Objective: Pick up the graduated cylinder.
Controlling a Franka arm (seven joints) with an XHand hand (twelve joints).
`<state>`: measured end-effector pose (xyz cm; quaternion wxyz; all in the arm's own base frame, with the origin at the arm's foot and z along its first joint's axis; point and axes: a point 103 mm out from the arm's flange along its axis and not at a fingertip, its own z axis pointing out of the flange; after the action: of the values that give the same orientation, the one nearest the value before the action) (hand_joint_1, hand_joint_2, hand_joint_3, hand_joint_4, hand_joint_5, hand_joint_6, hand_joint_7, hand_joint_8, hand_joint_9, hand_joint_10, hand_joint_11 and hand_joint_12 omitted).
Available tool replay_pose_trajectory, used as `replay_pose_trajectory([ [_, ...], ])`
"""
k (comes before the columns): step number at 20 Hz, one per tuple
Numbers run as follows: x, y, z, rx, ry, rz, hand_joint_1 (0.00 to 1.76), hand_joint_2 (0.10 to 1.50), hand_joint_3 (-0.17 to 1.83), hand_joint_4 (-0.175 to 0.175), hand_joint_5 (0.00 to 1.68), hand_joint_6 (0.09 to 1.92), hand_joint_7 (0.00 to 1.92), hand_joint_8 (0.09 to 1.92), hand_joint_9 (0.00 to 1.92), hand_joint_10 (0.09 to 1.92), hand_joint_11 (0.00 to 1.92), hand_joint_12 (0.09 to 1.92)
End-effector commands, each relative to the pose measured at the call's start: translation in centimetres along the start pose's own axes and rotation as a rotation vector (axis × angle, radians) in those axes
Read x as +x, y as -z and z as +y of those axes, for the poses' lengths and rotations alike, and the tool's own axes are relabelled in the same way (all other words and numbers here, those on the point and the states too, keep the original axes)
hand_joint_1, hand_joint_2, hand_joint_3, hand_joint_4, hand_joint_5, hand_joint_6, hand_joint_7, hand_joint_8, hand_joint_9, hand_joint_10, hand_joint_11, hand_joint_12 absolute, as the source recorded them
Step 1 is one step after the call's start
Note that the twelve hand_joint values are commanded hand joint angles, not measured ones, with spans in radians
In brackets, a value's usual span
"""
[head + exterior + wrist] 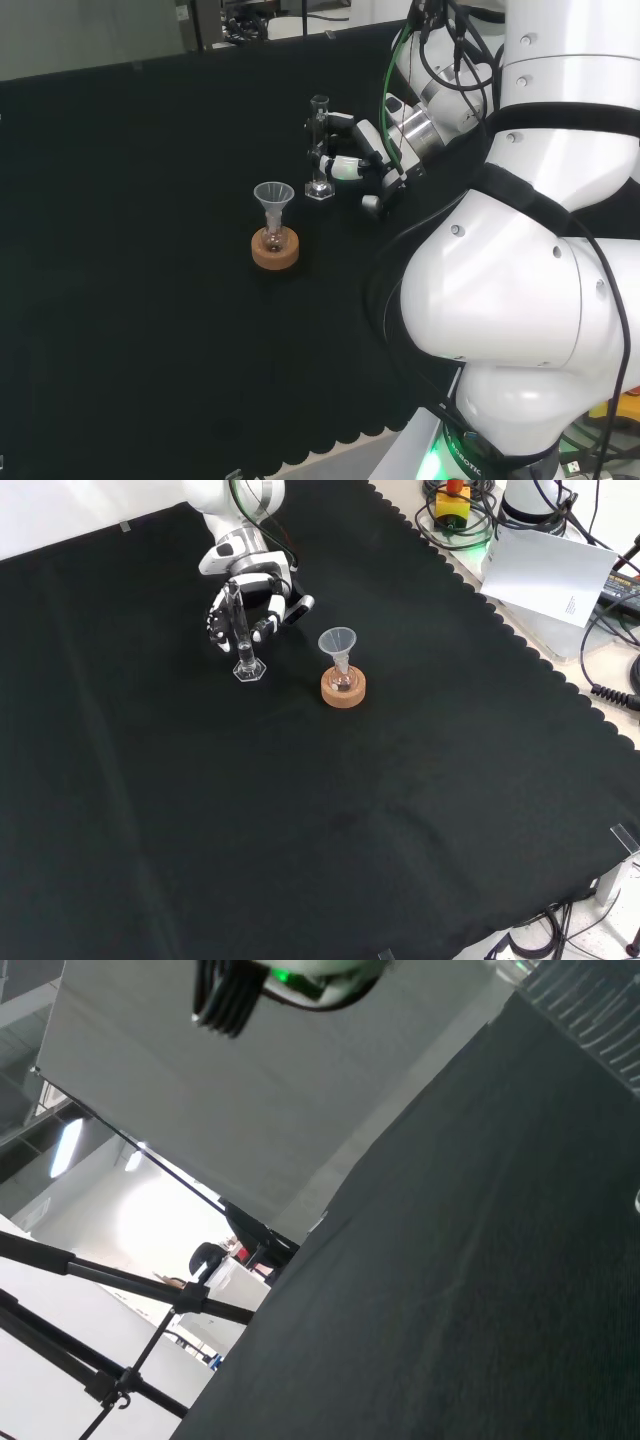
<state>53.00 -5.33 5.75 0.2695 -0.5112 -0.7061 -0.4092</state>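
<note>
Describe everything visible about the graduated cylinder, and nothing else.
The tall, narrow graduated cylinder of clear glass or plastic stands upright on a flat, angular clear foot that rests on the black cloth. Its contents, if any, cannot be made out. In the front view it stands left of the cork ring stand with the clear funnel. The black and white hand is right behind it, fingers reaching around the tube's middle; whether they actually touch it cannot be told.

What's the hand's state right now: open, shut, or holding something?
Hand: fingers curled around the clear glass graduated cylinder, which stands upright on the black cloth.
</note>
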Motion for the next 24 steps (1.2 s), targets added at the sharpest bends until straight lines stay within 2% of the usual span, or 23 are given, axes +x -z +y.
replay_pose_trajectory([
  [1, 0.0, 0.0, 0.0, -0.002, -0.003, -0.006, 1.07, 0.78, 0.57, 0.009, 0.69, 0.58, 0.83, 0.57, 1.14, 0.24, 0.89, 1.02],
  [4, 0.0, 0.0, 0.0, -0.007, -0.006, -0.016, 1.09, 0.81, 0.58, 0.011, 0.72, 0.59, 0.84, 0.58, 1.14, 0.24, 0.91, 1.02],
  [7, 0.3, 0.2, 0.1, -0.011, -0.013, -0.035, 1.11, 0.88, 0.59, 0.022, 0.81, 0.62, 0.86, 0.61, 1.16, 0.23, 0.95, 0.98],
  [13, 0.9, 0.9, 0.3, 0.006, -0.011, -0.1, 1.15, 0.93, 0.57, -0.005, 0.88, 0.59, 0.92, 0.6, 1.21, 0.18, 1.06, 0.91],
  [14, 1.0, 1.1, 0.3, 0.015, -0.009, -0.115, 1.13, 0.99, 0.43, -0.051, 0.87, 0.81, 0.92, 0.6, 1.22, 0.18, 1.07, 0.91],
  [15, 1.2, 1.2, 0.4, 0.026, -0.006, -0.131, 1.14, 1.04, 0.35, -0.048, 0.84, 0.85, 0.92, 0.6, 1.22, 0.17, 1.07, 0.9],
  [17, 1.5, 1.6, 0.6, 0.061, -0.003, -0.169, 1.11, 1.13, 0.15, -0.106, 0.82, 1.11, 0.93, 0.61, 1.24, 0.15, 1.08, 0.9],
  [18, 1.8, 1.8, 0.7, 0.083, -0.004, -0.194, 1.1, 1.16, 0.09, -0.123, 0.81, 1.18, 0.93, 0.61, 1.24, 0.15, 1.08, 0.9],
  [21, 2.5, 2.4, 1.0, 0.165, -0.015, -0.266, 1.1, 1.2, 0.03, -0.145, 0.8, 1.25, 0.94, 0.62, 1.25, 0.14, 1.09, 0.9],
  [24, 3.1, 3.2, 1.2, 0.214, -0.035, -0.302, 1.1, 1.2, 0.02, -0.156, 0.8, 1.26, 0.95, 0.62, 1.26, 0.14, 1.1, 0.9],
])
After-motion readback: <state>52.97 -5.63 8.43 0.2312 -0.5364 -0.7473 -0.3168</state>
